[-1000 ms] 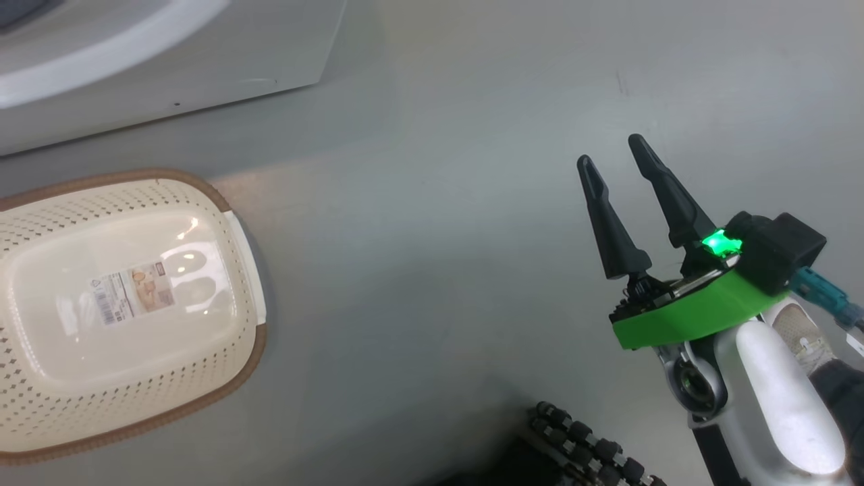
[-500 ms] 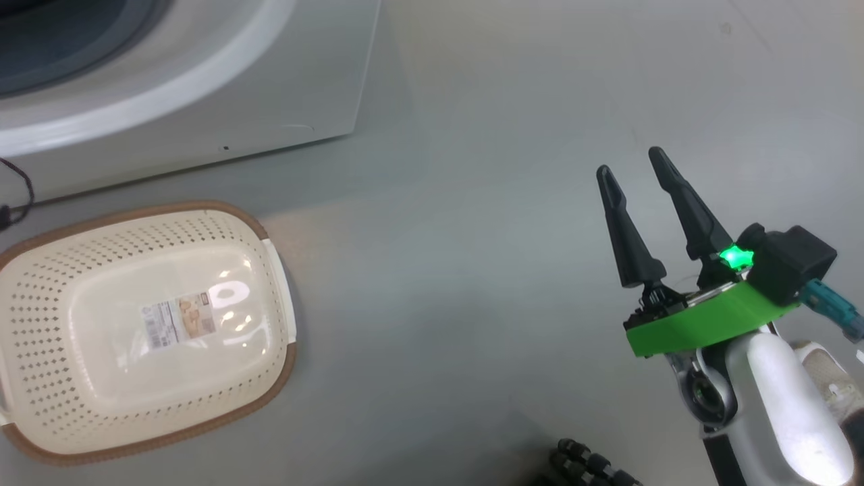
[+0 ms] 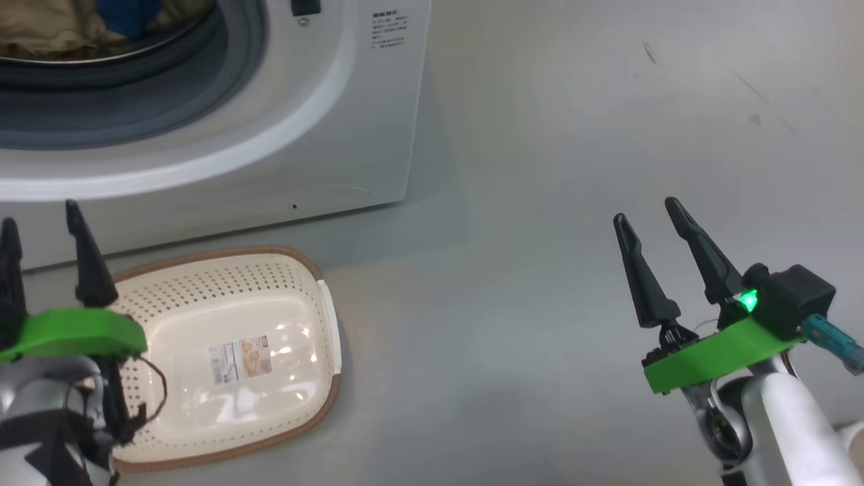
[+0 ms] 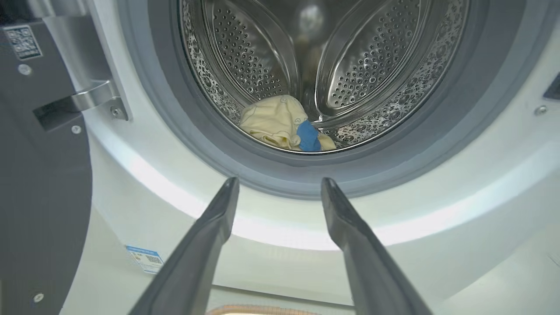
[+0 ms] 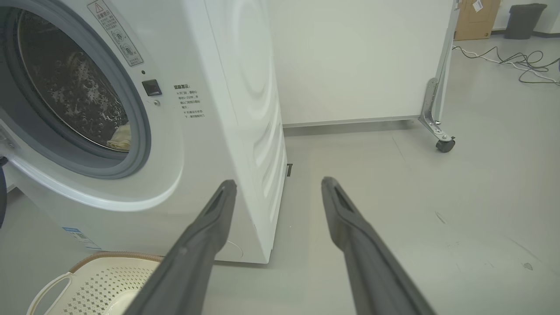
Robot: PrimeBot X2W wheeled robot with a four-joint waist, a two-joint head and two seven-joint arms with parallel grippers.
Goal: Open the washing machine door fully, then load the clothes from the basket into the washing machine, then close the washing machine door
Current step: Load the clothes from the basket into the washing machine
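Note:
The washing machine (image 3: 351,128) stands at the upper left with its drum mouth uncovered. The washing machine door (image 4: 39,197) is swung aside, a dark panel at the left of the left wrist view. The clothes (image 4: 284,124), cream-yellow with a blue patch, lie at the bottom of the steel drum, and a corner of them (image 5: 120,138) shows in the right wrist view. The basket (image 3: 236,358) sits on the floor before the machine with nothing in it, its label showing. My left gripper (image 3: 39,219) is open above the basket's left end, pointing at the drum. My right gripper (image 3: 646,212) is open over bare floor at the right.
Grey floor stretches to the right of the machine. In the right wrist view a white partition on a caster (image 5: 445,144) stands behind it. Cables (image 5: 525,61) and a dark bin (image 5: 523,19) lie further back.
The head camera has tilted up, bringing the machine's front and drum mouth into the picture. My left gripper has come into view at the lower left. Both grippers stay open.

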